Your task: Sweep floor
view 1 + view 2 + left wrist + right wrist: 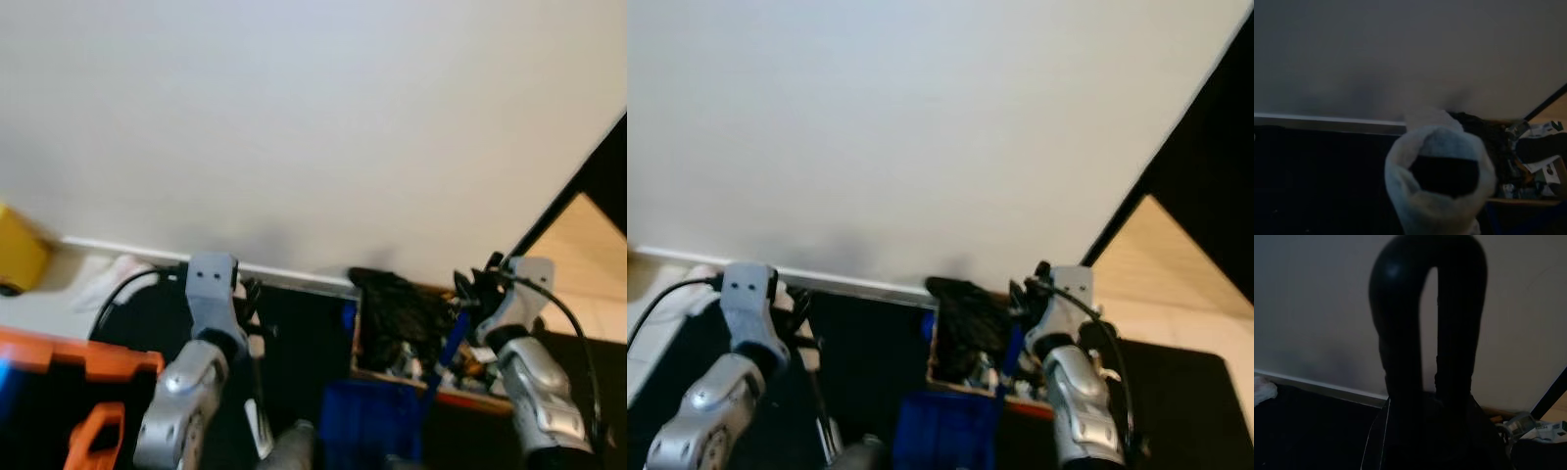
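I see both arms raised toward the plain white wall (313, 117). Left gripper (1442, 188) seems closed round a pale hollow tube end; right gripper (1430, 357) jaw state unclear. The pale tube is the broom's handle; I'd tilt down, find floor first.

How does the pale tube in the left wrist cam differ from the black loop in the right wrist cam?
Colour: the pale tube is grey-white, the black loop is glossy black.
Shape: the tube ends in an open, hollow round mouth facing the camera; the loop is a closed arch around a narrow slot.
Shared: both are blurred and close to the lens, in front of the same plain wall.
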### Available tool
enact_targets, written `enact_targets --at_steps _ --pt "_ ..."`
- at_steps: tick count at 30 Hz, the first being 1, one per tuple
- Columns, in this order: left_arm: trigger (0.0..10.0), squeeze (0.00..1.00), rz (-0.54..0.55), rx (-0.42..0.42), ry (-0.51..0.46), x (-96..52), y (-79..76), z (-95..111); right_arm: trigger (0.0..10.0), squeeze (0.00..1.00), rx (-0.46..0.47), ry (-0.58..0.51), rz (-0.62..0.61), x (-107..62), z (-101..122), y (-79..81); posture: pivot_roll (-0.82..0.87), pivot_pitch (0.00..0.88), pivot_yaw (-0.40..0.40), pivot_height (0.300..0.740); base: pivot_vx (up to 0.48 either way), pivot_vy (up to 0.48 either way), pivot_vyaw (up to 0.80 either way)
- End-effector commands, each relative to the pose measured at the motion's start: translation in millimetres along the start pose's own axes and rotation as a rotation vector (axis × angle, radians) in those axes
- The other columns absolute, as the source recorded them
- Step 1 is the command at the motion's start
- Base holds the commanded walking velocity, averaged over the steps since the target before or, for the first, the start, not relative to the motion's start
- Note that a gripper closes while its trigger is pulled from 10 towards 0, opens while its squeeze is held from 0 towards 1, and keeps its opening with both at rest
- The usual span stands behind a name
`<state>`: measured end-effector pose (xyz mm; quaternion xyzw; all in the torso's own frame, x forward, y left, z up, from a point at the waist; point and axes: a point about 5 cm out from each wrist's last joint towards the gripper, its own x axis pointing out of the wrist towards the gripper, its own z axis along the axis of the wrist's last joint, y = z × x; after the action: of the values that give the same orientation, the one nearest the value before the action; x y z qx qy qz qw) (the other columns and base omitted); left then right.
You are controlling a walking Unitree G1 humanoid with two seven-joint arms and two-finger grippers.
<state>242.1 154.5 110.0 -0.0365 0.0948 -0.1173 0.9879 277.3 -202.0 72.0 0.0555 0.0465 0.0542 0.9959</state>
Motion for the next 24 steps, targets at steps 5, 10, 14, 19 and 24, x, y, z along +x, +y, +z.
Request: enact_targets --at_steps 5,10,14,19,24 --pt "10.0 0.00 0.029 0.018 0.011 2.7 7.5 -3.4 10.0 0.00 0.070 -0.005 0.002 2.1 -2.0 5.9 0.12 0.100 0.006 0.740 0.000 0.000 0.45" --pt "10.0 0.00 0.044 0.024 0.002 8.5 12.8 -0.9 10.0 0.00 0.119 -0.008 -0.023 2.6 -2.1 2.2 0.11 0.094 0.008 0.740 0.000 0.000 0.00" --pt "10.0 0.00 0.046 0.028 -0.003 11.3 14.9 0.8 10.0 0.00 0.124 -0.006 -0.034 2.5 -2.7 0.2 0.11 0.091 0.013 0.740 0.000 0.000 -0.11" --pt "10.0 0.00 0.039 0.031 -0.004 12.3 14.4 0.8 10.0 0.00 0.130 -0.005 -0.045 1.9 -3.4 -0.7 0.11 0.090 0.015 0.740 0.000 0.000 -0.78" --pt "10.0 0.00 0.032 0.033 -0.003 13.2 13.5 -0.2 10.0 0.00 0.133 -0.003 -0.048 1.1 -4.0 -1.0 0.11 0.088 0.018 0.740 0.000 0.000 -0.79"
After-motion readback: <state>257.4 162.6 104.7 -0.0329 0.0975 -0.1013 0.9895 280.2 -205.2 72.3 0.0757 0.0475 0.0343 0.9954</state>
